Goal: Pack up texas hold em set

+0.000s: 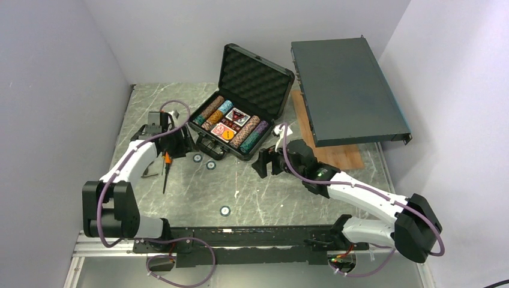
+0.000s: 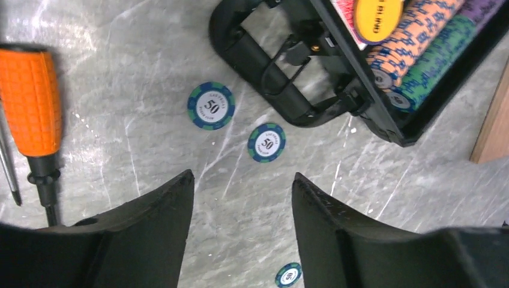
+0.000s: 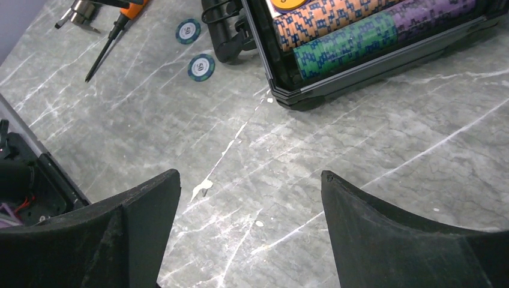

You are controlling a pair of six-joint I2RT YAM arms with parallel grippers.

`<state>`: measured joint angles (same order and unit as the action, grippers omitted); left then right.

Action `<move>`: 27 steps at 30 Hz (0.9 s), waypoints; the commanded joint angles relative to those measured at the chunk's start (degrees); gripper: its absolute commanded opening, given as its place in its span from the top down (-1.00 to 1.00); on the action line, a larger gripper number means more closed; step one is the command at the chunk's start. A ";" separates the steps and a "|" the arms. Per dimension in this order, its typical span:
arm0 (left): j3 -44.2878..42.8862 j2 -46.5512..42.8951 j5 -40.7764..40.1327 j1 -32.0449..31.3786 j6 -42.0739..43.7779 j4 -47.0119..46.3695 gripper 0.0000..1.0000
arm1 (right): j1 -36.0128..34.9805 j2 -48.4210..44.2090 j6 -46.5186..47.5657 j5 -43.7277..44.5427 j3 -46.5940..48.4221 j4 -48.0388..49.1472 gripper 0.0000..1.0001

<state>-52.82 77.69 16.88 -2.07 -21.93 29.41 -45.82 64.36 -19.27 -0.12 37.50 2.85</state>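
Observation:
The small black case (image 1: 255, 79) of the texas hold em set stands open at the back centre, foam lid up. Rows of multicoloured chips (image 1: 247, 133), cards and a yellow round button (image 2: 377, 18) lie in it. Three blue "50" chips lie loose on the table: two (image 1: 197, 158) (image 1: 210, 164) by the case handle (image 2: 270, 66), one (image 1: 224, 210) nearer the arm bases. My left gripper (image 2: 243, 177) hangs open and empty above the table, just short of the two chips (image 2: 210, 105) (image 2: 266, 142). My right gripper (image 3: 249, 174) is open and empty over bare table near the case's front right corner (image 3: 294, 96).
An orange-handled screwdriver (image 2: 30, 102) lies left of the left gripper. A large flat dark grey metal box (image 1: 348, 90) rests tilted at the back right over a wooden board (image 1: 339, 155). Walls close in the table on both sides.

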 commanded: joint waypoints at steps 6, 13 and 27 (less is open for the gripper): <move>9.02 3.62 -2.19 2.72 -22.93 -14.71 -0.04 | -0.27 1.83 -2.23 -3.16 3.65 1.04 -0.77; 6.85 12.31 3.83 3.65 -23.28 -23.61 -0.14 | -0.24 2.02 -1.83 -2.53 2.72 1.32 -0.77; 3.44 16.72 -8.49 -0.82 -16.20 -18.47 -0.06 | -0.29 3.19 -1.49 -2.84 2.34 2.27 -0.77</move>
<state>-48.95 94.56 14.15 -1.89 -41.52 10.09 -45.93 67.42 -20.75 -2.50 38.72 3.03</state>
